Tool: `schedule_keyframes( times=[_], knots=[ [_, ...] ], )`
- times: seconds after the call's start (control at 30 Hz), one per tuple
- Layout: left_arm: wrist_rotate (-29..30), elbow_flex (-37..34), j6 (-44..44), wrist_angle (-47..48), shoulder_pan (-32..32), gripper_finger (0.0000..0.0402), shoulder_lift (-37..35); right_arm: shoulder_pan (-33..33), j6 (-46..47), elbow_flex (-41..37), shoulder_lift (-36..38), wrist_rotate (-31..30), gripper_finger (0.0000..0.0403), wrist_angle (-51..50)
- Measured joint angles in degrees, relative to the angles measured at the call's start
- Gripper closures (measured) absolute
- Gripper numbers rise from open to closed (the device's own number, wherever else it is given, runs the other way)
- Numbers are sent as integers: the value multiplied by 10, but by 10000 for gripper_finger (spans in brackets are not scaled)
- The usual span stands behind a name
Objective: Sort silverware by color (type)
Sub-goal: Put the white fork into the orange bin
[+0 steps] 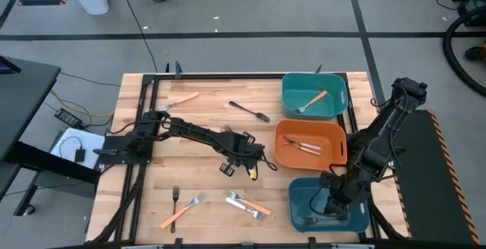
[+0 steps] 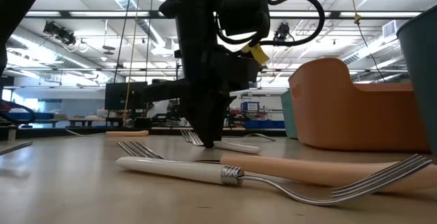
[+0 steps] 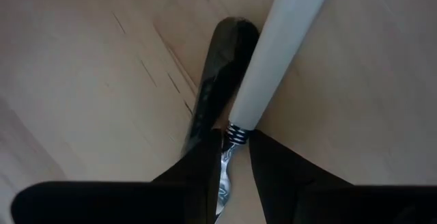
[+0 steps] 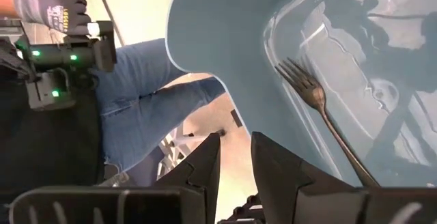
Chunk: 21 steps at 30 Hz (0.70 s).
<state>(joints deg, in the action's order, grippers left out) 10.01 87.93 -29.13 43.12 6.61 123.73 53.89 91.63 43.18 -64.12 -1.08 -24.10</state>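
At the high view's centre we see the left gripper (image 3: pixel 232 166) still part open around a white-handled fork (image 3: pixel 283 43) at its neck; the handle lies beyond the fingertips, on the table (image 1: pixel 197 165). The right gripper (image 4: pixel 235 159), fingers slightly apart and holding nothing, hovers above the dark teal bin (image 1: pixel 300 203) at lower right, where a grey fork (image 4: pixel 321 125) lies.

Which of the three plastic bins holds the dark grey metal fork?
The dark teal bin nearest the table's front edge, under the right gripper; its all-metal fork lies inside alone.
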Motion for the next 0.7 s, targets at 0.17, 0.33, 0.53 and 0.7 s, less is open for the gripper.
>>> schedule_keyframes(
  times=[0.17, 0.33, 0.53, 0.7],
  knots=[
    [-24, -1, 1, -3, -2, 318, 8, 0, 3, 0, 0, -9, 311, 1],
    [-59, 1, 0, 3, -3, 360, 20, 0, 3, 0, 0, -19, 311, 2],
    [-63, 4, 15, 10, -1, 371, 16, 0, 3, 0, 0, -26, 311, 5],
    [-84, 15, 29, 16, -1, 371, -8, 0, -1, 0, 0, -26, 311, 5]
  ],
)
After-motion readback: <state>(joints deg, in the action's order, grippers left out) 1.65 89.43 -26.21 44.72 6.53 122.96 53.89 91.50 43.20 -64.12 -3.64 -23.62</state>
